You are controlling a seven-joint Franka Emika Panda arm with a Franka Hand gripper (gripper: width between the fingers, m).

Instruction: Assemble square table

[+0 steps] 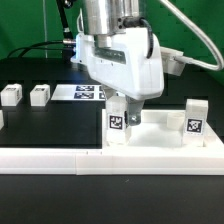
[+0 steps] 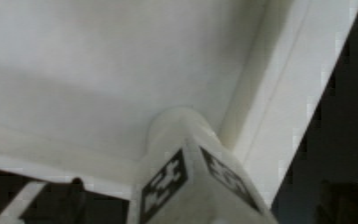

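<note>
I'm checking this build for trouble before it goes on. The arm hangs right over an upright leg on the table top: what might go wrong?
The gripper is right at the top of the upright leg; a slanted retreat might catch and tip it.
Whether that leg is seated in the table top cannot be seen; it may stand loose.
Reaching for the loose legs, the arm could brush it.

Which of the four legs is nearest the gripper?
The leg directly below the gripper, standing on the tabletop; a second leg stands at the exterior view's right, two loose legs sit at its left.
</note>
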